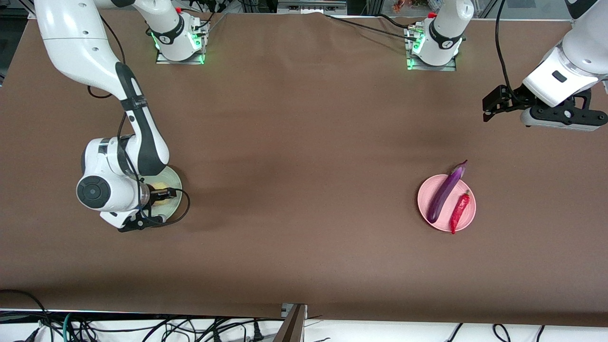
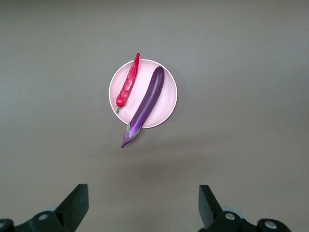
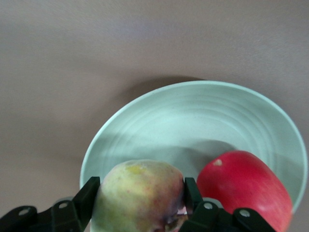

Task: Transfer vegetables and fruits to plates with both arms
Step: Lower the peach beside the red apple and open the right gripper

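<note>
a brown cloth (image 1: pixel 304 142) covers the table from edge to edge, smooth, with soft shadows across its middle. at twelve o'clock of the front view two metal base plates (image 1: pixel 180 57) sit on it, lit green along their edges. at six o'clock a white strip (image 1: pixel 380 330) runs under the cloth's edge, strewn with loose black cables (image 1: pixel 142 327), thickest toward seven o'clock. a dark post with a metal bracket (image 1: pixel 292 323) rises there at six o'clock, leaning a little
</note>
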You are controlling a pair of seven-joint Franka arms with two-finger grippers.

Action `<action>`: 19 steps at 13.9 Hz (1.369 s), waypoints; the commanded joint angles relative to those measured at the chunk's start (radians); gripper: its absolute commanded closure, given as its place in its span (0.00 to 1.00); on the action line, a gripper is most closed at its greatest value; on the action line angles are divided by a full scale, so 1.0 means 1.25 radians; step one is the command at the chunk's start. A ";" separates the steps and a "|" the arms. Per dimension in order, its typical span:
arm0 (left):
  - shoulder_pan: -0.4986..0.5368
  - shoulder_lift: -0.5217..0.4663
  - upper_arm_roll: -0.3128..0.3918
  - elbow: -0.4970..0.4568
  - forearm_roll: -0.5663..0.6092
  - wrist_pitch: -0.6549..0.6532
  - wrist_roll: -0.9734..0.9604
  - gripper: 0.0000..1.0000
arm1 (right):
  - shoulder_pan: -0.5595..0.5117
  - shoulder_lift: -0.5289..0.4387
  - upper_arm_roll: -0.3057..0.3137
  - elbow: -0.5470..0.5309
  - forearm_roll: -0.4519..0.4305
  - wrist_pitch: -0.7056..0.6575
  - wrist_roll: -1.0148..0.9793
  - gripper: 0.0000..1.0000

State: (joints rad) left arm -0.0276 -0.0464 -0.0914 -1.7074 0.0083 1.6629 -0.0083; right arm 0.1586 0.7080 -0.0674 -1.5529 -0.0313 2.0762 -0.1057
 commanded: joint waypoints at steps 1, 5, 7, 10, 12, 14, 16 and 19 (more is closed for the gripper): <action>-0.005 0.002 0.003 0.007 0.022 0.001 -0.004 0.00 | -0.008 -0.001 0.006 -0.019 0.008 0.023 -0.014 0.66; -0.005 0.002 0.003 0.007 0.022 0.001 -0.003 0.00 | -0.014 -0.009 0.006 -0.001 0.012 0.015 -0.015 0.00; -0.004 0.002 0.003 0.007 0.022 0.000 -0.002 0.00 | -0.014 -0.048 0.006 0.027 0.010 -0.042 -0.016 0.00; -0.002 0.002 0.003 0.007 0.022 0.000 -0.002 0.00 | -0.014 -0.121 0.005 0.103 0.004 -0.199 -0.017 0.00; -0.002 0.002 0.003 0.007 0.022 0.001 -0.002 0.00 | -0.014 -0.166 0.005 0.152 0.008 -0.309 -0.017 0.00; -0.002 0.002 0.003 0.007 0.022 0.001 -0.002 0.00 | -0.013 -0.213 0.005 0.183 0.013 -0.401 -0.014 0.00; -0.002 0.002 0.003 0.007 0.022 0.001 -0.003 0.00 | -0.005 -0.256 0.009 0.202 0.008 -0.475 -0.005 0.00; -0.002 0.002 0.003 0.007 0.022 0.000 -0.003 0.00 | -0.002 -0.331 0.015 0.186 0.010 -0.506 -0.005 0.00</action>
State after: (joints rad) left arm -0.0269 -0.0461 -0.0902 -1.7071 0.0084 1.6632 -0.0083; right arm 0.1586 0.3510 -0.0593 -1.3000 -0.0308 1.4756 -0.1077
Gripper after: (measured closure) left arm 0.000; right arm 0.000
